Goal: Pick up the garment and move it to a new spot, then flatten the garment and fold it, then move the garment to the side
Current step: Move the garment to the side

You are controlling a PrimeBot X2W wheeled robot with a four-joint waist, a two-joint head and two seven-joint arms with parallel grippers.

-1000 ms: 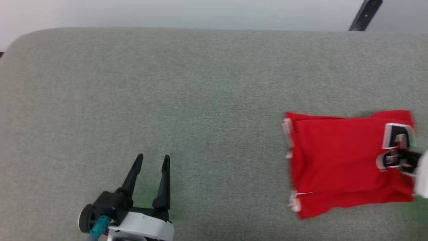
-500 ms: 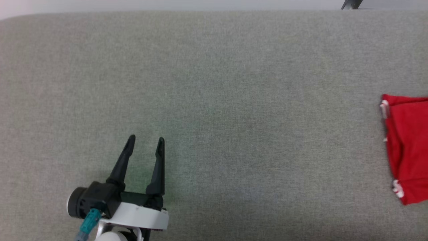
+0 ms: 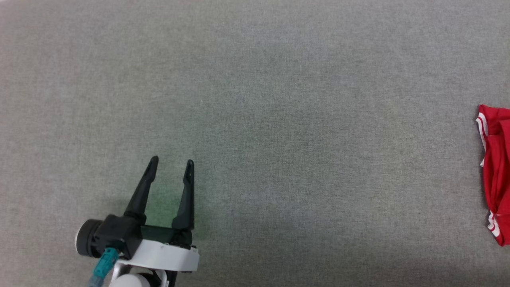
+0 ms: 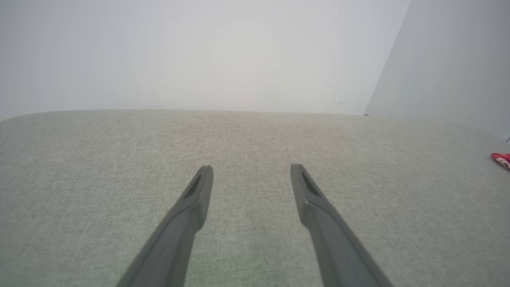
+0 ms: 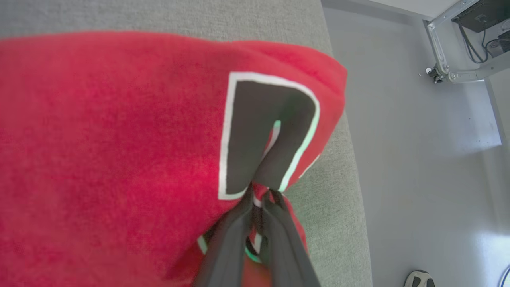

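- Two claws inspected. Of these, the left claw [image 3: 171, 161] hangs low over the grey table [image 3: 279, 99], fingers spread wide and holding nothing.
- Clamped hard, the right claw [image 5: 259, 194] grips a fold of the garment [image 5: 119, 139] just below the black, white-outlined lettering [image 5: 263, 127].
- Location: in the head view the garment [image 3: 498, 167] lies at the far right of the table, well apart from the left claw. The right wrist view puts it close to the table's side border, with the floor [image 5: 418, 139] beyond.
- Change: a second ago the folded garment lay whole in the head view, right of centre. Now a narrow strip of it remains at the frame's edge. The camera has shifted as well, but the gap to the left claw has clearly widened, so the garment itself has been dragged sideways.
- Judgement: folding appears done and the final move to the side is well advanced.
- Risk: the drag may be bunching the fold, and the border is near, so release should come soon.
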